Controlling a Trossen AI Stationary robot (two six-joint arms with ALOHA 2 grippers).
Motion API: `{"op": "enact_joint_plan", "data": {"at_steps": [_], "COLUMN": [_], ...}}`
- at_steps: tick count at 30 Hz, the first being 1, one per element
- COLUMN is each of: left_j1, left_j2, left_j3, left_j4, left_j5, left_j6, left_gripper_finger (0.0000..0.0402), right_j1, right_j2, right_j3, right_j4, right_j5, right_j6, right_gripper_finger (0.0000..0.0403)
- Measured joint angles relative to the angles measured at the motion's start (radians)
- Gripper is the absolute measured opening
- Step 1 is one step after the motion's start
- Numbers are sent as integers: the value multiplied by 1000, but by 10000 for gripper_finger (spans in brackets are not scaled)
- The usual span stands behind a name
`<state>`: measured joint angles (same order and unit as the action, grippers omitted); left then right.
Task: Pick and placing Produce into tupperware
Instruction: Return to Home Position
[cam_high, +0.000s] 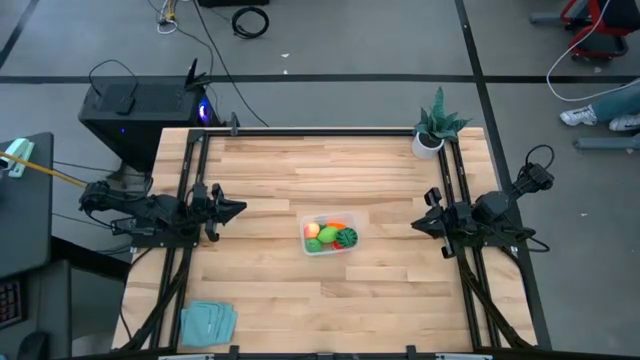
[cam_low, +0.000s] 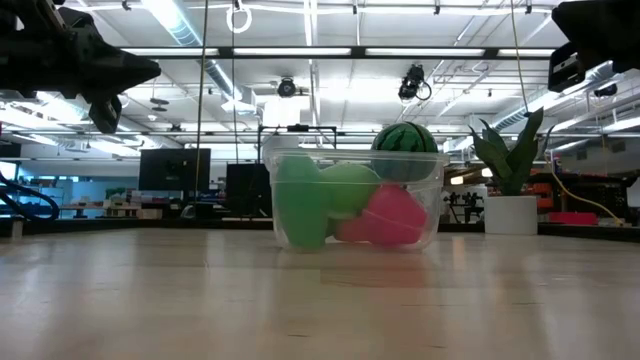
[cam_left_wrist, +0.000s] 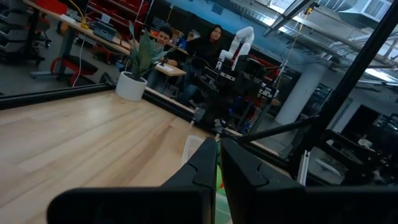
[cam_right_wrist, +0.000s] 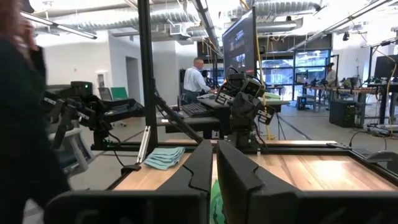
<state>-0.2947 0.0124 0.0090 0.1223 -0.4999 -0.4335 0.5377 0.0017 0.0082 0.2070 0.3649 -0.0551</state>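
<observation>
The clear tupperware (cam_high: 328, 236) sits at the table's middle with toy produce inside: a dark green striped ball (cam_high: 346, 238), an orange carrot (cam_high: 334, 226), a peach ball (cam_high: 312, 231) and green pieces (cam_high: 315, 244). In the low view the tupperware (cam_low: 356, 202) shows green pieces, a red piece (cam_low: 392, 220) and the striped ball (cam_low: 405, 148) on top. My left gripper (cam_high: 238, 209) hovers at the table's left side, shut and empty. My right gripper (cam_high: 416, 226) hovers at the right side, shut and empty. Both point toward the tupperware.
A potted plant (cam_high: 432, 132) stands at the far right corner. A folded teal cloth (cam_high: 208, 323) lies at the near left corner. Bare wood lies around the tupperware. People sit beyond the table in the left wrist view.
</observation>
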Motion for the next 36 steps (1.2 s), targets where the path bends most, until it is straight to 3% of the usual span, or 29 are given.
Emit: {"op": "enact_joint_plan", "data": {"at_steps": [36], "left_j1": [-42], "left_j2": [0], "left_j3": [0], "left_j4": [0], "left_j5": [0], "left_j6": [0], "left_gripper_finger": [40], "right_j1": [0], "right_j2": [0], "right_j3": [0], "right_j4": [0], "right_j5": [0], "right_j6": [0], "right_gripper_finger": [29]}}
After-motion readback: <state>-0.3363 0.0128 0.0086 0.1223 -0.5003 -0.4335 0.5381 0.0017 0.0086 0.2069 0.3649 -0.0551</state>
